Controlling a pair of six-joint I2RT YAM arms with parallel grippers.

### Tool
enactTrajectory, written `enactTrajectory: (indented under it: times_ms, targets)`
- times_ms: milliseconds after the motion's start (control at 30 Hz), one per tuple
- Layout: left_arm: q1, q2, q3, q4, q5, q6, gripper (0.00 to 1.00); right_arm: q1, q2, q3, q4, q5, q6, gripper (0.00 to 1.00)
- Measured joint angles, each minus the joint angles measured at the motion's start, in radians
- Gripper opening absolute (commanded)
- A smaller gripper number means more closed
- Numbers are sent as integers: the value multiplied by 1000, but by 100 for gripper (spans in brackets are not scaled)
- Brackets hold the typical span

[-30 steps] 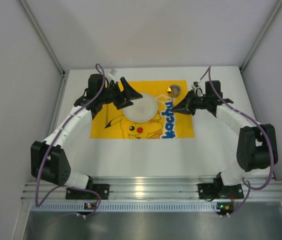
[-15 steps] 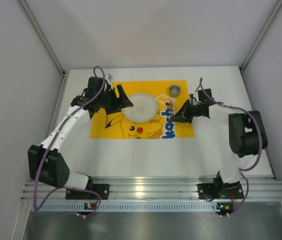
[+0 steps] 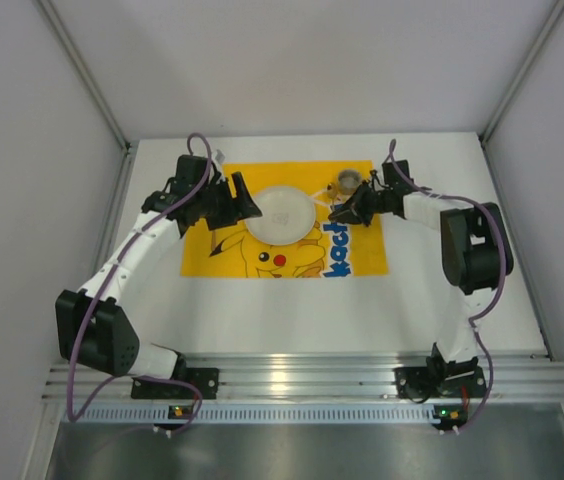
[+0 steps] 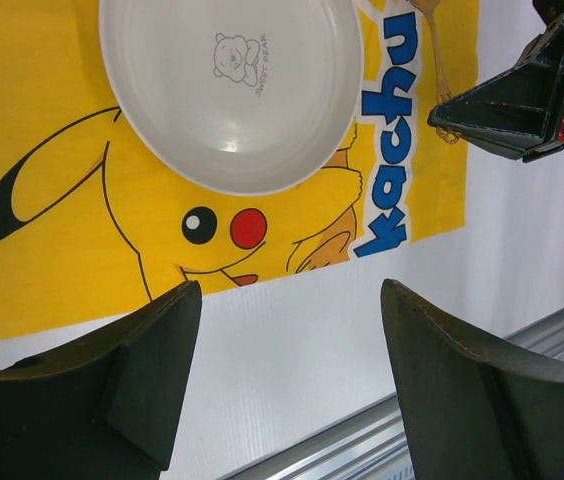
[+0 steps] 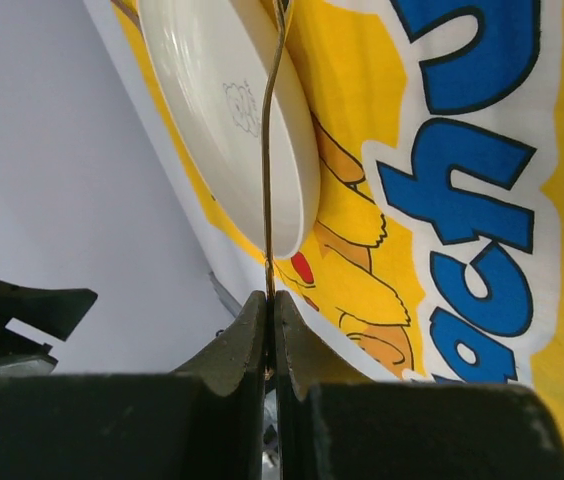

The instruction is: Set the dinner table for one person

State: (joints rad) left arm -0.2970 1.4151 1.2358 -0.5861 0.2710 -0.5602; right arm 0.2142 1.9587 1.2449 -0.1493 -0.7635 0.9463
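- Wide white matte rectangular tabletop, the dinner table, is lying under everything, reaching from the arm bases to the far walls; a yellow Pikachu-printed cloth mat is lying on its far middle part.
- Round white shallow plate is sitting on the far middle of the mat; its well is showing a small grey bear drawing.
- Small round clear-looking cup is standing on the mat near its far right corner, apart from the plate; contents: cannot tell.
- Left gripper is hovering just beside the plate's left rim; its jaws are standing wide apart, gripping nothing; between its fingers the mat's near edge and bare table are showing.
- Right gripper is pinching its jaws together on a slim gold-coloured metal utensil; the utensil is running from the jaws past the plate's right rim; touching the plate or not: cannot tell; spoon or fork: cannot tell.
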Motion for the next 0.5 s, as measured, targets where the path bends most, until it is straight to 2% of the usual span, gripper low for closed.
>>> enactTrajectory:
  times_ms: [333,500]
  targets:
    - [8,0,4,-3,-11,29,75,8,63,-9,6,38,42,0]
    - [10,2,14,-2,-7,35,75,13,63,-14,5,43,40,4]
